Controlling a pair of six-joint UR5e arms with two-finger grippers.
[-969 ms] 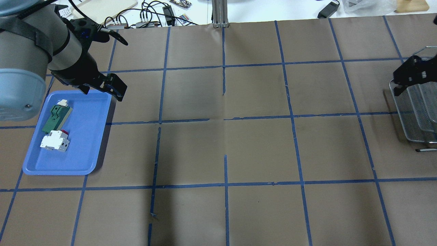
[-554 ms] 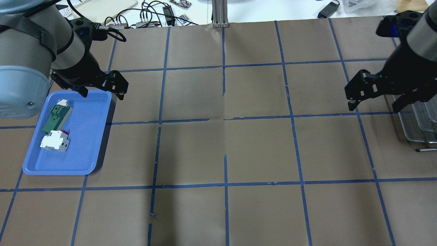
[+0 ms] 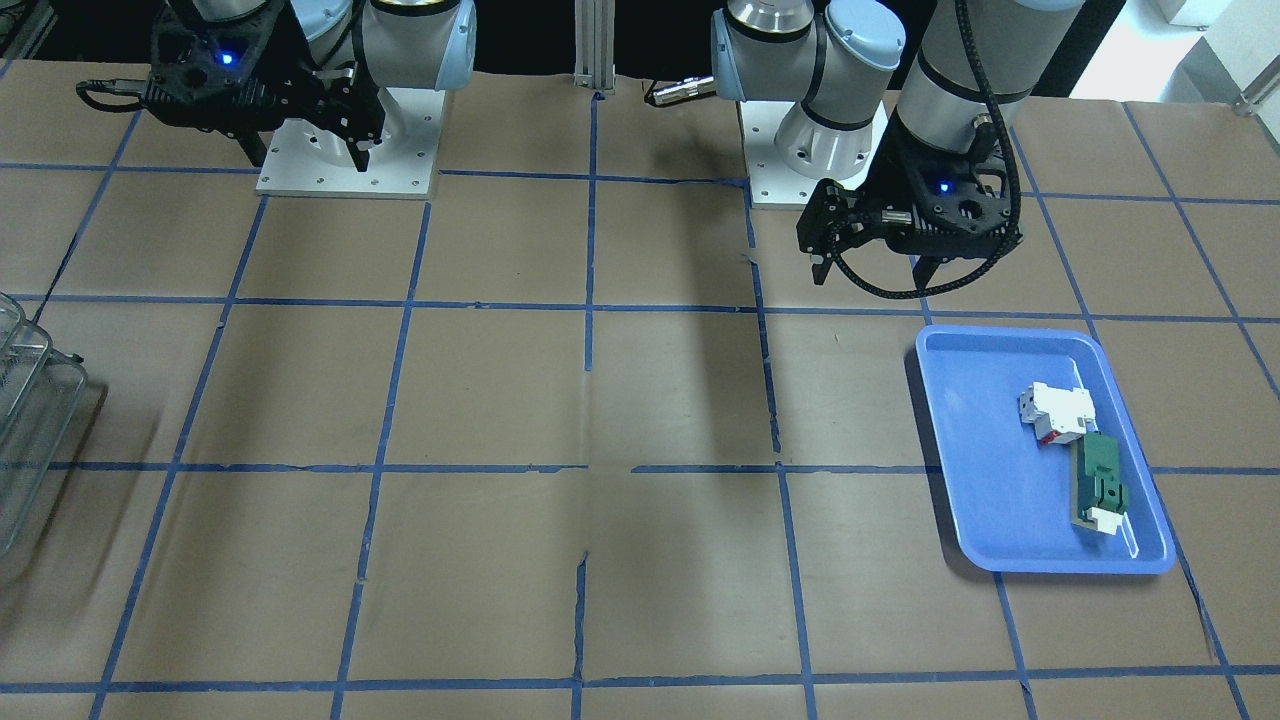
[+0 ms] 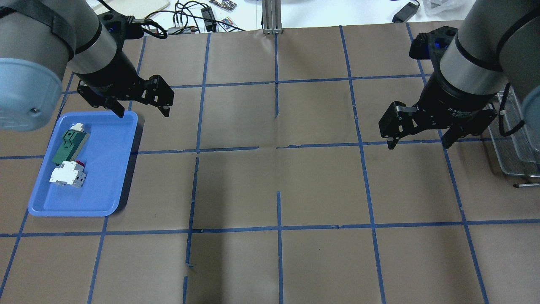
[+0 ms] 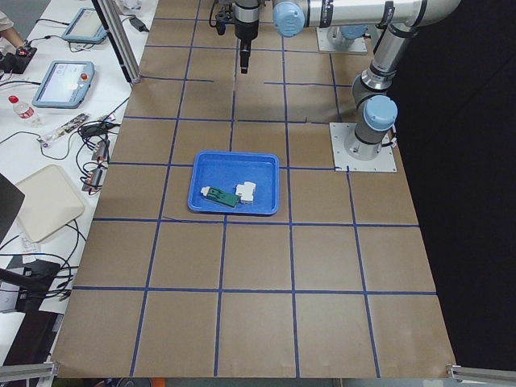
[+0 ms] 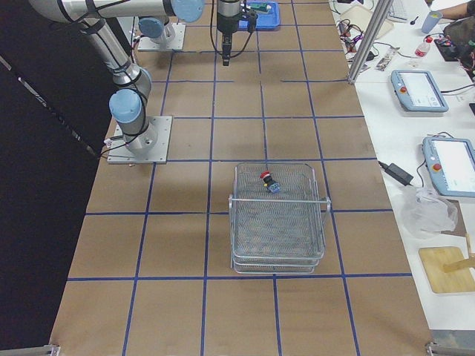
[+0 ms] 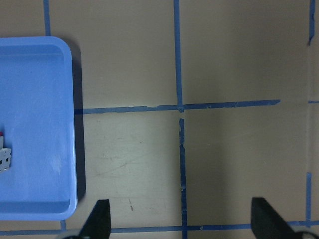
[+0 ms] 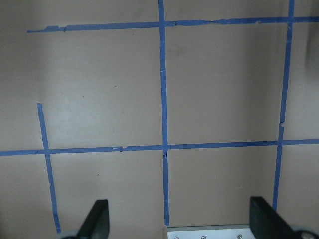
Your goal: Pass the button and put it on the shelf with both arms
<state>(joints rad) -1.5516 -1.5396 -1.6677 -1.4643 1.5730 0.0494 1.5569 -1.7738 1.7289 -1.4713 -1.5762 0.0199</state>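
Observation:
The button (image 6: 269,182), red cap and black body, lies on the top tier of the wire-mesh shelf (image 6: 278,222) and shows only in the exterior right view. The shelf also shows at the right edge of the overhead view (image 4: 517,143) and the left edge of the front view (image 3: 30,420). My left gripper (image 4: 143,110) is open and empty, high by the far right corner of the blue tray (image 4: 122,169); it also shows in the front view (image 3: 870,275). My right gripper (image 4: 418,142) is open and empty, left of the shelf over bare table.
The blue tray (image 3: 960,480) holds a white-and-red block (image 4: 67,174) and a flat green part (image 4: 69,145). Cables and boxes (image 4: 185,21) lie past the table's far edge. Brown paper with blue tape grid covers the table.
My right gripper has come away from the shelf and moved left over the table, still open. My left gripper has shifted a little to the right, still open.

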